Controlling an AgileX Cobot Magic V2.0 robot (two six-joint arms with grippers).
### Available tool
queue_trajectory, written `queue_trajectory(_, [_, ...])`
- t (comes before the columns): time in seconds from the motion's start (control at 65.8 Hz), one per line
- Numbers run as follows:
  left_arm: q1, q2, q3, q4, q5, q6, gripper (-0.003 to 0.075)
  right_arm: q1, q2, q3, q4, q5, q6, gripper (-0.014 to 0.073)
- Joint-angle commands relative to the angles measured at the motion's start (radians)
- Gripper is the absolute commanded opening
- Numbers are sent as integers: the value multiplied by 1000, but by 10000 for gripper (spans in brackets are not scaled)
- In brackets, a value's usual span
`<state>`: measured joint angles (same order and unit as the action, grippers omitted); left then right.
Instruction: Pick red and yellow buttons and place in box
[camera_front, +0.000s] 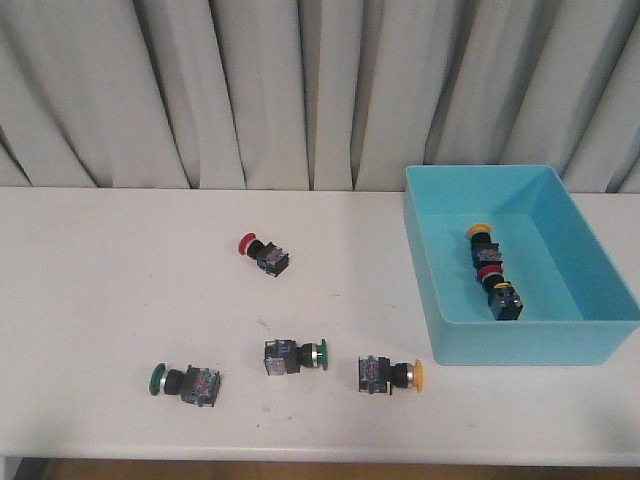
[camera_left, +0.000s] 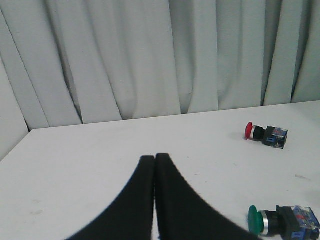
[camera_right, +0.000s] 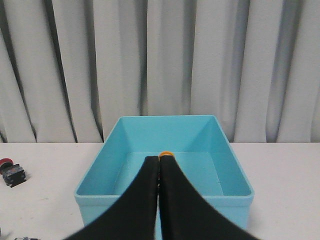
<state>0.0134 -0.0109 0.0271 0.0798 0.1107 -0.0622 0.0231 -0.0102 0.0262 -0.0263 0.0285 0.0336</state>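
Roughly midway. Left pincer (camera_left: 155, 159) closed, empty. Red button (camera_front: 262, 251) loose on surface (camera_front: 100, 280), mid-left; two green ones near front stay. Yellow button (camera_front: 390, 374) just beside box (camera_front: 520, 345), outside. Box holds two. Right pincer (camera_right: 159, 161) closed, empty.

A lab-style test setup: a plain white bench (camera_front: 120, 300) stands before a grey pleated curtain (camera_front: 280, 90) that closes off the whole background.
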Motion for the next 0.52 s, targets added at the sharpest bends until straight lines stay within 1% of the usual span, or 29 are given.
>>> queue_trajectory(0.0, [-4,-14,47,-7,-78,-10,-8,-1,-10,11,-21,-58,7,-4])
queue_trajectory(0.501, [-4,-14,47,-7,-78,-10,-8,-1,-10,11,-21,-51,7,-4])
